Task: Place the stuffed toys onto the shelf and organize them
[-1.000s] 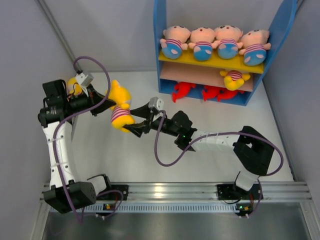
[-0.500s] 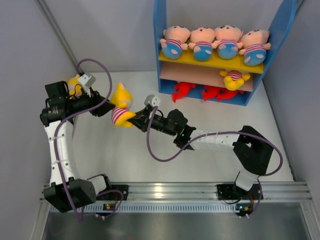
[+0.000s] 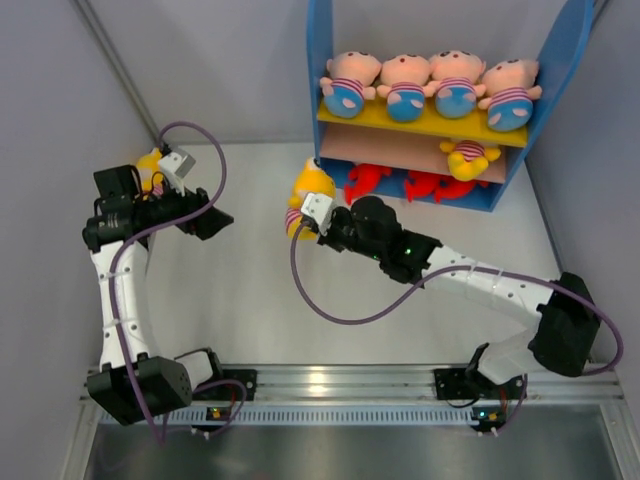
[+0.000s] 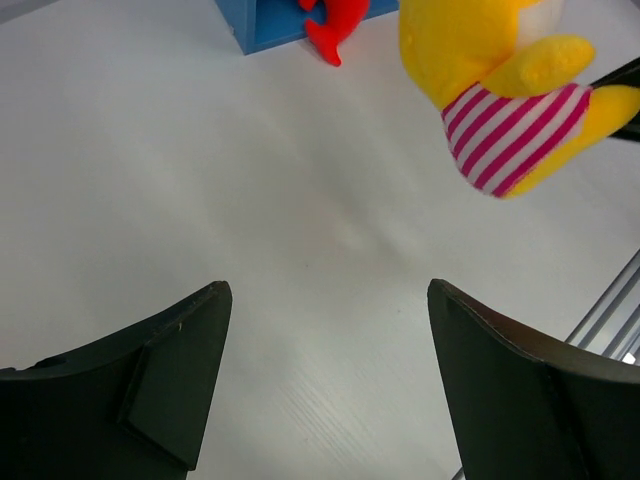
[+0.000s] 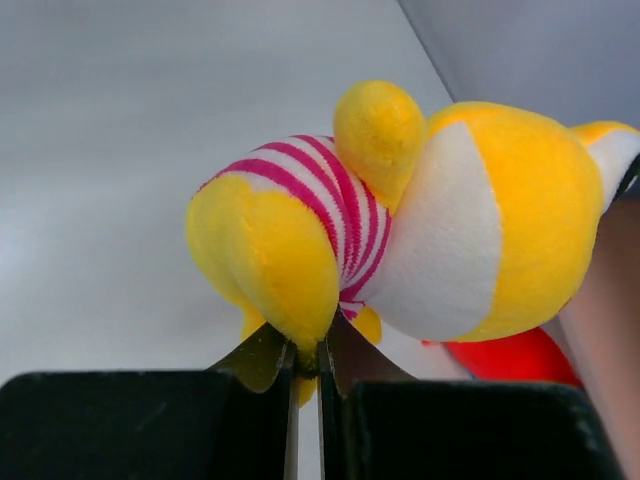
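Top external view: the right gripper [image 3: 308,222] is clamped on a yellow figure [image 3: 312,183] in a red-striped shirt, holding it above the counter [image 3: 240,300], right at the near left corner of the shelf [image 3: 322,90]. The right wrist view backs that up: the fingers [image 5: 200,420] are pinched almost together on one yellow foot, and the rest of the toy sticks out beyond the tips. The foot of the blue left side panel sits close beside the toy's head. Just behind it a red toy [image 3: 365,182] lies on the base, with more red ones to its right.

Up top, four boy dolls [image 3: 430,85] fill the yellow board in a row. A second yellow figure [image 3: 470,158] sits at the right end of the pinkish middle board. Over on the far left, a third yellow toy [image 3: 148,165] peeks out from behind the left arm, mostly hidden.

The left gripper [image 3: 215,222] hangs well left of the carried toy with its fingers spread wide and holding nothing. A purple cable [image 3: 330,310] loops over the counter below the right arm.
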You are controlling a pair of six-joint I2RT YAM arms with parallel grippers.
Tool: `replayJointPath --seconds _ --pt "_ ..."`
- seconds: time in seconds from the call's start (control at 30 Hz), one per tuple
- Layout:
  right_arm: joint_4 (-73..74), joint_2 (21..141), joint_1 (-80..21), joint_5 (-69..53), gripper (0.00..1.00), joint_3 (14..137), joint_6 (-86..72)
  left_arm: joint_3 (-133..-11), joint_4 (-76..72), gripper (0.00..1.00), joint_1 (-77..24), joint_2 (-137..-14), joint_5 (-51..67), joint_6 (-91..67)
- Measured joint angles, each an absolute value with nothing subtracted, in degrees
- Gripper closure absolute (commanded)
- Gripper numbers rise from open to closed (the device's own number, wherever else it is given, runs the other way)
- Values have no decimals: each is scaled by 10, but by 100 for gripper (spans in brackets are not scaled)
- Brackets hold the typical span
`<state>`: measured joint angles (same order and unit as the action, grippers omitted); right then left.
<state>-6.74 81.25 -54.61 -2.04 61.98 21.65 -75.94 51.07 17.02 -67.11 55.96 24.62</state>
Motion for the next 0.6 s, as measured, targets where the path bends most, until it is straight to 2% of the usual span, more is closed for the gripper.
replayJointPath --seconds 0.2,0.37,0.6 --pt "250 829 -493 83 100 759 405 -756 512 15 170 -676 543 256" --pt "392 900 -451 157 100 856 504 -756 512 15 169 -696 537 256" --pt "556 1047 -394 182 100 1061 582 -756 512 15 169 -700 530 264"
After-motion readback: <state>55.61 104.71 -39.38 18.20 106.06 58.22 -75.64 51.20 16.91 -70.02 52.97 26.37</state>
